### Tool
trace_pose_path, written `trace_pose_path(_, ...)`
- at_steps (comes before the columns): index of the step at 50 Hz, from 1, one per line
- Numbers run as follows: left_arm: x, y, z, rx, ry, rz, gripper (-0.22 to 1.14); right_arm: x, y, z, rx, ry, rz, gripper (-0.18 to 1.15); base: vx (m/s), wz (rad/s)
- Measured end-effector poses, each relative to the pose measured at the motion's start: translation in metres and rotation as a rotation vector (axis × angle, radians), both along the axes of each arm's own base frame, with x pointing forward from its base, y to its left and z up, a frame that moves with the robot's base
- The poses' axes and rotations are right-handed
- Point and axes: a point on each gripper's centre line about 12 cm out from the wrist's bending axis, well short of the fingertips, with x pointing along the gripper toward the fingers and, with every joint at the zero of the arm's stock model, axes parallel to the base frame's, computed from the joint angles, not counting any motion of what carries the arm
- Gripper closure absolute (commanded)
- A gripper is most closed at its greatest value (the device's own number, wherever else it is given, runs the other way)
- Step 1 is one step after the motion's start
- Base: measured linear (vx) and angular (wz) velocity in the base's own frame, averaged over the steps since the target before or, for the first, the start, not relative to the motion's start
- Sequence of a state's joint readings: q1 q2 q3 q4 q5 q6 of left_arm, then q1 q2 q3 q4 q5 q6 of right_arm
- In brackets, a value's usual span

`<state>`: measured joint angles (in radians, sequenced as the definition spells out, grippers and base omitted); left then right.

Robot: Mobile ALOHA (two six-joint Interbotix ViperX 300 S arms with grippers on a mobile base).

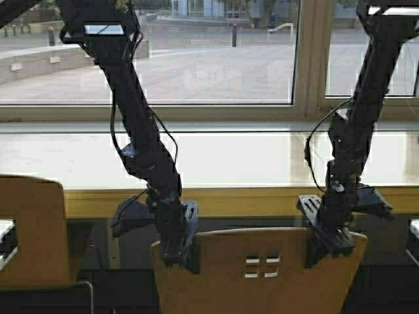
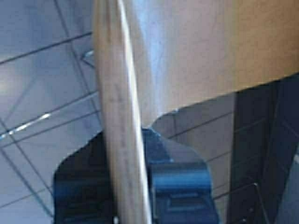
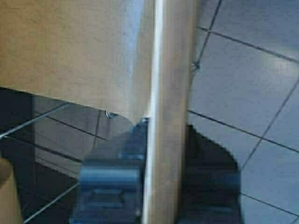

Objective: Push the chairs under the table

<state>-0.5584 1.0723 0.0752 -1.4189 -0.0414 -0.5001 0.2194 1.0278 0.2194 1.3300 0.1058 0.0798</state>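
Note:
A tan plywood chair (image 1: 262, 268) with small square holes in its backrest stands in front of me, close to the table (image 1: 229, 163) and its yellow wooden front edge (image 1: 229, 196). My left gripper (image 1: 177, 252) is shut on the backrest's top left corner. My right gripper (image 1: 330, 242) is shut on its top right corner. In the left wrist view the backrest edge (image 2: 121, 116) runs between the two fingers of the left gripper (image 2: 131, 186). The right wrist view shows the same edge (image 3: 168, 93) clamped in the right gripper (image 3: 163, 186).
A second tan chair (image 1: 33, 229) stands at the left, its back level with the table's edge. A large window (image 1: 216, 59) runs behind the table. Grey floor tiles (image 3: 252, 70) lie below the chair.

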Motion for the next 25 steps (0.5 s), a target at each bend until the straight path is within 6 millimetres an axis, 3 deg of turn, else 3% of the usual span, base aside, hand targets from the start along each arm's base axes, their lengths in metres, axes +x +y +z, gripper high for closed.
trace_pose_path(25,-0.0017,0.0067,-0.0037,0.006,0.013,0.01,0.89,0.0008,0.0031,-0.0038,0.01,0.004,0.015,0.94,0.25,0.0)
